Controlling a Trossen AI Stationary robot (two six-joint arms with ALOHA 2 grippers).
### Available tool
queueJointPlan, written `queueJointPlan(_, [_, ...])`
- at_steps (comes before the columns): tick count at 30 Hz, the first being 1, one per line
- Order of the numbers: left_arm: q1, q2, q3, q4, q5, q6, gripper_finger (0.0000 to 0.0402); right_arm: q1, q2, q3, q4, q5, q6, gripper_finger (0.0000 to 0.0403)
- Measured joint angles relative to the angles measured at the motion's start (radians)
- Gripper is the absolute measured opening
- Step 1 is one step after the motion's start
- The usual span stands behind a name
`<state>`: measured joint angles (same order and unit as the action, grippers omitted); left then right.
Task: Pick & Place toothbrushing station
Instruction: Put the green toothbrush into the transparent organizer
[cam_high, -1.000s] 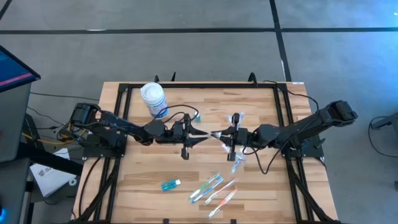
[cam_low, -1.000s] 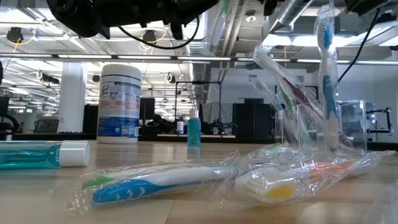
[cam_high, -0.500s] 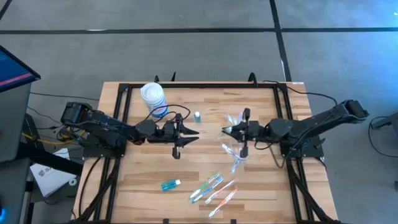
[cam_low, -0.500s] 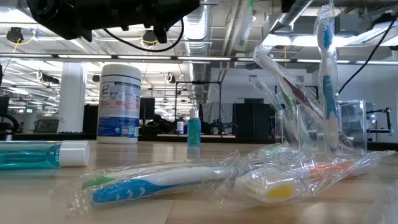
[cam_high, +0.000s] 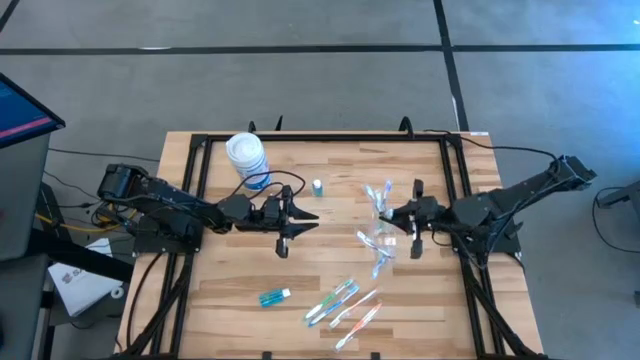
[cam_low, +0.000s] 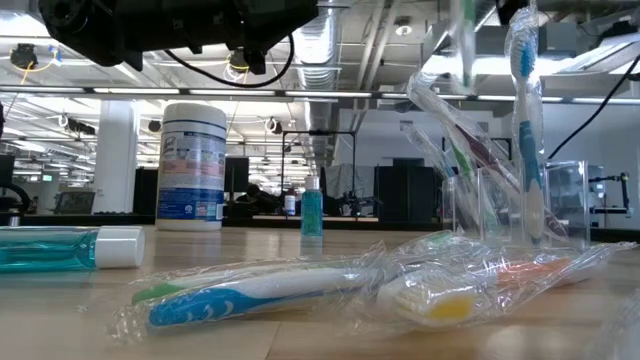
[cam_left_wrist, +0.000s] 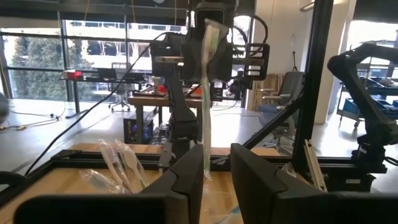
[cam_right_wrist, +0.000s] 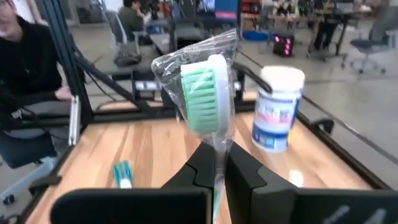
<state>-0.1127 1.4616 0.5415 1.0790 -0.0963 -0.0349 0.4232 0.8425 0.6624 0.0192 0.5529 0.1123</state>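
- A green toothbrush (cam_right_wrist: 204, 93), wrapped in clear film, is standing up between the fingers of the right hand (cam_right_wrist: 214, 171); the fingers are pressing together on its handle.
- In the high view the right hand (cam_high: 392, 214) is hanging over the right half of the bench (cam_high: 220, 270), just beside the clear cup (cam_high: 378, 202).
- The clear cup is sitting on the bench with several wrapped toothbrushes leaning out of it; in the low view one blue toothbrush (cam_low: 524, 120) is standing nearly upright in it.
- More wrapped toothbrushes (cam_high: 343, 302) are lying flat near the front edge of the bench, blue, green and pink-orange ones close together.
- A teal tube (cam_high: 274, 296) is lying to the left of that group, well apart from the cup.
- A second small teal tube (cam_high: 317, 187) is standing upright near the middle of the bench, between the two hands.
- The left hand (cam_high: 308, 215) is hovering over the middle-left part of the bench, pointing towards the right hand; its fingers (cam_left_wrist: 186, 177) are standing a little apart and nothing is between them.
- In the left wrist view the right hand is showing farther off, with the wrapped toothbrush hanging from it.
- A white canister (cam_high: 246, 160) with a blue label is standing at the back left of the bench, behind the left arm.
- A black metal frame (cam_high: 196, 150) is running around the bench.
- In the right wrist view a person (cam_right_wrist: 28, 43) in dark clothes is sitting beyond the bench edge.
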Motion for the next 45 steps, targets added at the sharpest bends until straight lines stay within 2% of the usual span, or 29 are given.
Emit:
queueJointPlan(12, [0.000, 0.000, 0.000, 0.000, 0.000, 0.000, 0.0072, 0.155, 0.008, 0.000, -0.256, 0.208, 0.265, 0.0005])
queueJointPlan(16, [0.000, 0.000, 0.000, -0.001, 0.000, 0.000, 0.0072, 0.183, 0.031, 0.000, -0.302, 0.236, 0.331, 0.0005])
queueJointPlan(31, [0.000, 0.001, 0.000, -0.002, 0.000, -0.007, 0.0072, 0.250, 0.051, -0.142, -0.204, 0.322, 0.464, 0.0005])
queueJointPlan(40, [0.000, 0.001, 0.001, -0.002, 0.000, -0.007, 0.0072, 0.304, 0.061, -0.218, -0.182, 0.424, 0.583, 0.0005])
queueJointPlan(45, [0.000, 0.001, 0.001, -0.002, 0.000, -0.007, 0.0072, 0.323, 0.061, -0.266, -0.105, 0.459, 0.588, 0.0005])
